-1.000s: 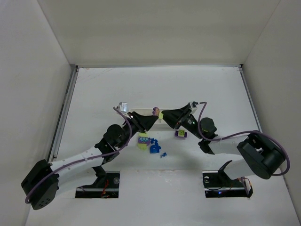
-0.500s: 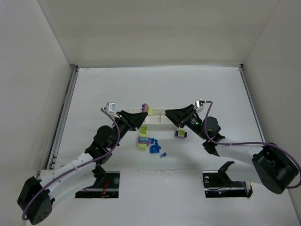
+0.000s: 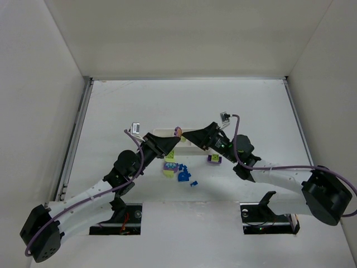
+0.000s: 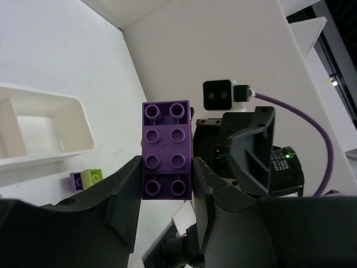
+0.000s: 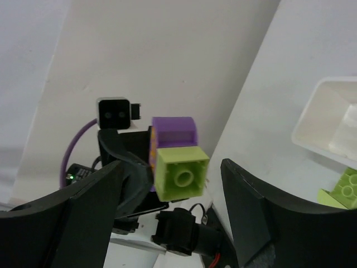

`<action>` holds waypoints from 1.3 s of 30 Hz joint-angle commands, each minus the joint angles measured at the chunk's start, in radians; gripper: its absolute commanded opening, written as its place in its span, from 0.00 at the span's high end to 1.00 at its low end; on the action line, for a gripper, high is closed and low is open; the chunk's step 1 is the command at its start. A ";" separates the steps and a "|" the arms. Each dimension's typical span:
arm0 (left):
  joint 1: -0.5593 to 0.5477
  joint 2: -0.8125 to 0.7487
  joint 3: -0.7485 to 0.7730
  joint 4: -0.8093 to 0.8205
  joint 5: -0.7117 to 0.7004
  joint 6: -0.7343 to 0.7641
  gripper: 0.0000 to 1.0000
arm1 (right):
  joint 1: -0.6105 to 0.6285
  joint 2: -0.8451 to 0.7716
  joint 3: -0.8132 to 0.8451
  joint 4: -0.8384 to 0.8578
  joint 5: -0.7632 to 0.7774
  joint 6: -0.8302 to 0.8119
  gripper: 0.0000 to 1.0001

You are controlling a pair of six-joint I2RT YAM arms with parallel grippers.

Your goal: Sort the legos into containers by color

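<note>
My left gripper (image 3: 177, 134) is shut on a purple brick (image 4: 165, 149) and holds it up above the white tray (image 3: 160, 133). A lime brick (image 5: 179, 173) is stuck on the far face of that purple brick (image 5: 173, 131); it is hidden in the left wrist view. My right gripper (image 3: 188, 137) faces the left one, open, with its fingers (image 5: 245, 195) on either side of the lime brick and apart from it. Loose purple, lime and blue bricks (image 3: 177, 170) lie on the table in front of the tray.
A purple-and-lime pair (image 3: 213, 158) lies right of the pile and shows in the left wrist view (image 4: 86, 179). The tray's end compartment (image 4: 44, 125) looks bare. A lime brick (image 5: 343, 190) lies beside the tray wall (image 5: 326, 106).
Since half a second ago, the left gripper has carried the purple brick to the right, and the right gripper has moved left to meet it over the tray.
</note>
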 commanded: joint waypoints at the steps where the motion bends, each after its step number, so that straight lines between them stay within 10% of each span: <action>1: 0.007 -0.021 -0.021 0.132 0.029 -0.093 0.80 | 0.016 0.014 0.025 0.031 -0.002 -0.025 0.24; 15: 0.022 -0.002 -0.067 0.209 0.050 -0.164 0.81 | 0.039 0.100 0.003 0.213 0.006 0.059 0.65; 30: 0.143 -0.134 -0.012 -0.109 0.033 0.031 0.83 | -0.006 -0.102 -0.087 -0.023 0.061 -0.046 0.68; 39: 0.117 0.000 0.072 -0.336 -0.097 0.196 0.83 | 0.022 0.083 0.153 -0.489 0.277 -0.374 0.66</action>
